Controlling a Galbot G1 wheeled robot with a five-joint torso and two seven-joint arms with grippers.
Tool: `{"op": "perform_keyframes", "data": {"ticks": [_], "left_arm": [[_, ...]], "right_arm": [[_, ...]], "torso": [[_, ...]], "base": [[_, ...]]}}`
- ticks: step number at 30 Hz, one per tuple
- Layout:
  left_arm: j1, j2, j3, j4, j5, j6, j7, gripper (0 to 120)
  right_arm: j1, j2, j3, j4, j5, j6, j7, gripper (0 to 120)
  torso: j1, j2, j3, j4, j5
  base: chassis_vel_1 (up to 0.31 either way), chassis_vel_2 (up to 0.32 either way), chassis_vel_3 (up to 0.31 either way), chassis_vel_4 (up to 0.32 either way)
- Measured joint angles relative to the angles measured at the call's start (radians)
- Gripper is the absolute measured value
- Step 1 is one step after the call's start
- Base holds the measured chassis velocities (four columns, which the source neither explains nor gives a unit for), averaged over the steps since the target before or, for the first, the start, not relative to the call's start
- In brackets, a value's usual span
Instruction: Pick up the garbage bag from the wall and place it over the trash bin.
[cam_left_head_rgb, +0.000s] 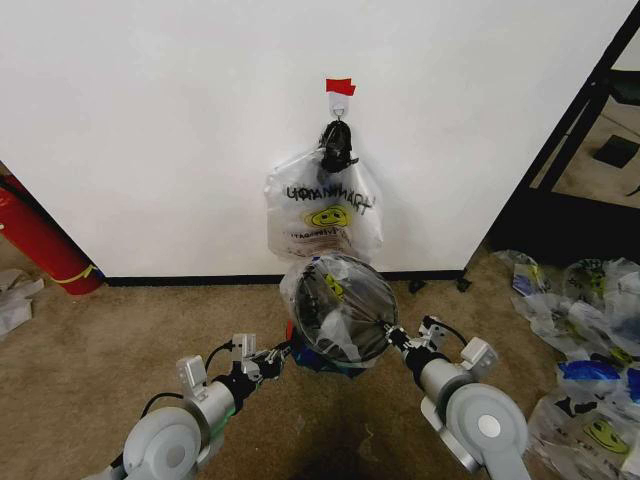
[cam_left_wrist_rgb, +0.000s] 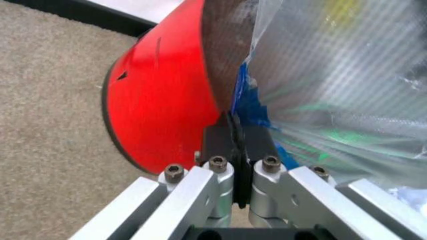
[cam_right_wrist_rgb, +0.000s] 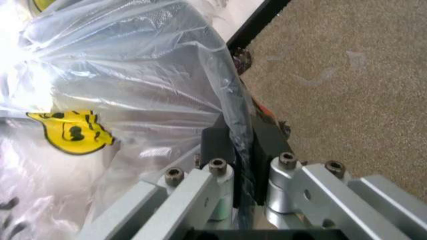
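Note:
The garbage bag (cam_left_head_rgb: 303, 288), thin and translucent with blue patches, is stretched over the top of the small round red trash bin (cam_left_head_rgb: 346, 322), which stands on the carpet just in front of the wall (cam_left_head_rgb: 150, 120). My left gripper (cam_left_head_rgb: 283, 352) is shut on the bag's edge at the bin's left side; up close, its fingers pinch blue-printed film (cam_left_wrist_rgb: 243, 107) beside the bin's red rim (cam_left_wrist_rgb: 160, 95). At the bin's right side, my right gripper (cam_left_head_rgb: 392, 335) is shut on the film (cam_right_wrist_rgb: 235, 115), near a yellow smiley face (cam_right_wrist_rgb: 70, 131).
Another bag with dark lettering (cam_left_head_rgb: 325, 215) hangs from the hook (cam_left_head_rgb: 339, 100) under a red tape strip (cam_left_head_rgb: 340, 86). A red cylinder (cam_left_head_rgb: 40, 240) leans at the left. A black rack (cam_left_head_rgb: 580, 130) and several loose bags (cam_left_head_rgb: 585, 330) lie to the right.

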Motion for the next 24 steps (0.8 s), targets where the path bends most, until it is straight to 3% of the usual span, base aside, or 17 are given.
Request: {"op": "perform_keyframes", "data": {"ticks": [13, 24], "left_arm": [[0.005, -0.012, -0.006, 0.003, 0.027, -0.002, 0.006, 0], [0.029, 0.012, -0.058, -0.033, 0.03, -0.001, -0.014, 39]], "right_arm": [[-0.008, -0.013, -0.026, -0.003, -0.015, -0.003, -0.011, 1], [0.006, -0.012, -0.014, -0.026, -0.025, 0.007, -0.019, 1]], "torso": [[0.0, 0.0, 0.0, -0.0001, 0.0], [0.0, 0.0, 0.0, 0.0, 0.0]], "base": [[0.0, 0.0, 0.0, 0.0], [0.0, 0.0, 0.0, 0.0]]}}
